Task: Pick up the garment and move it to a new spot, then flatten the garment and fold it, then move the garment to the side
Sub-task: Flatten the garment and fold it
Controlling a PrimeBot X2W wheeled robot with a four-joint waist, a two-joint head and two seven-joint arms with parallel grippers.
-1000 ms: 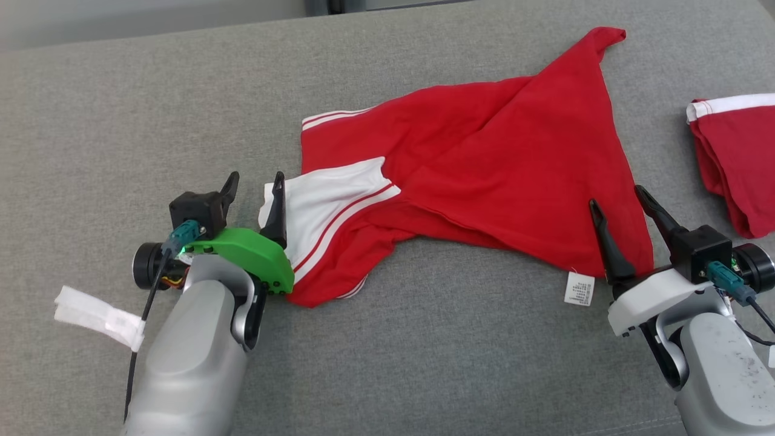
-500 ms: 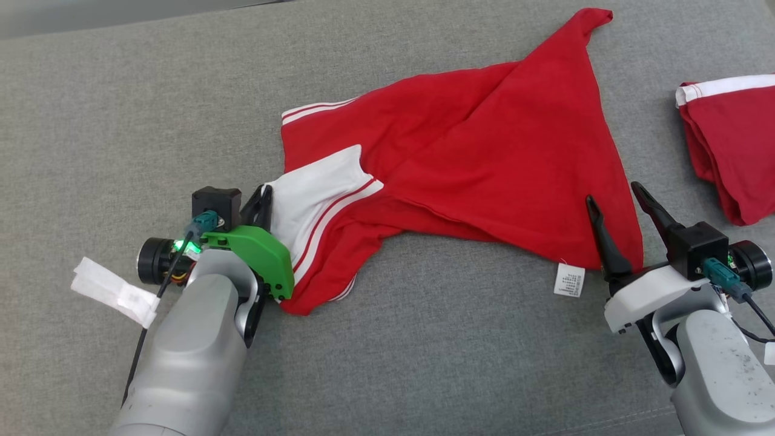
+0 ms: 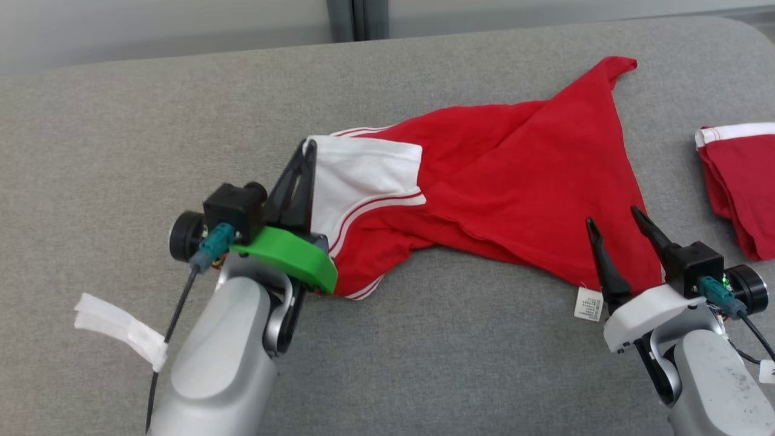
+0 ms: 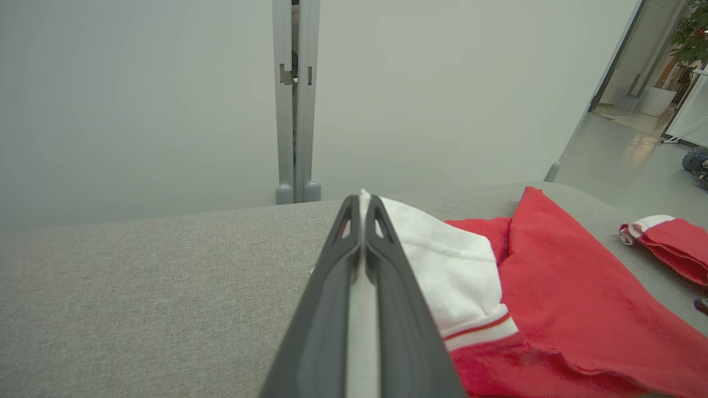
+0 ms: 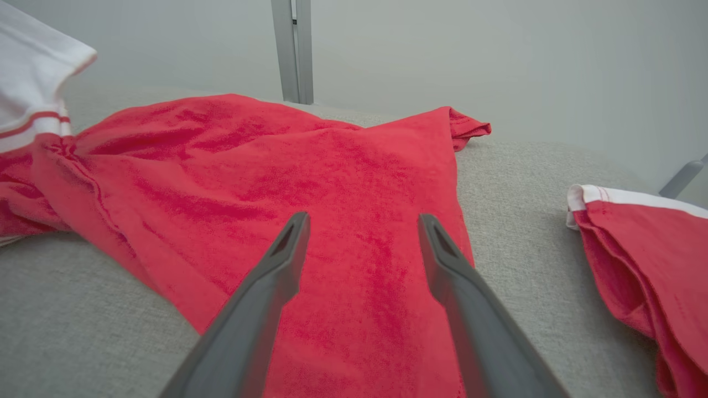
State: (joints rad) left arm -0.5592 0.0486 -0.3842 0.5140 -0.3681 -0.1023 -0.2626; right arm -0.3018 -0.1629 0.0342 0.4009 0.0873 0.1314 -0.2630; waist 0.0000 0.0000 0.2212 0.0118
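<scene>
Red garment [image 3: 514,175] spread on grey table [image 3: 121,139], left end effector [image 3: 307,151] clamped on its white sleeve [image 3: 363,175] at the left, right end effector [image 3: 613,217], jaws apart, over the near right corner

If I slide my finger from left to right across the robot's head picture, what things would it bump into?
white tape strip → left gripper → red garment → right gripper → second red garment at the right edge
</scene>
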